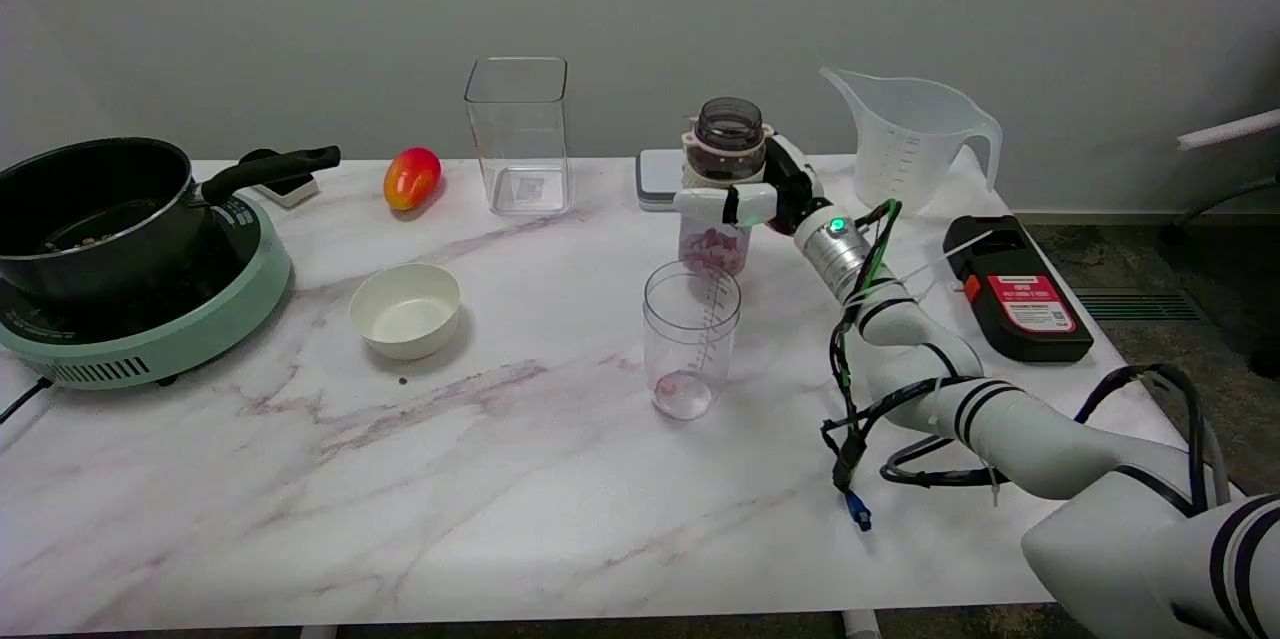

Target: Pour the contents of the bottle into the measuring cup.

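Note:
A clear bottle point(722, 144) with a dark open neck and pink bits in its lower part stands upright at the table's middle back. My right hand point(752, 191) grips it around the middle, fingers wrapped across its front. Just in front of the bottle stands a small clear measuring cup point(691, 337), upright, with printed marks and a few pink bits at its bottom. Whether the bottle's base rests on the table or hangs just above it, I cannot tell.
A large translucent jug point(907, 139) stands at the back right, a tall clear square container point(519, 134) at the back middle. A white bowl point(405, 310), a mango point(411, 177), a black pot point(95, 209) on a green cooker point(150, 334), and a black-and-red device point(1015, 289) also lie around.

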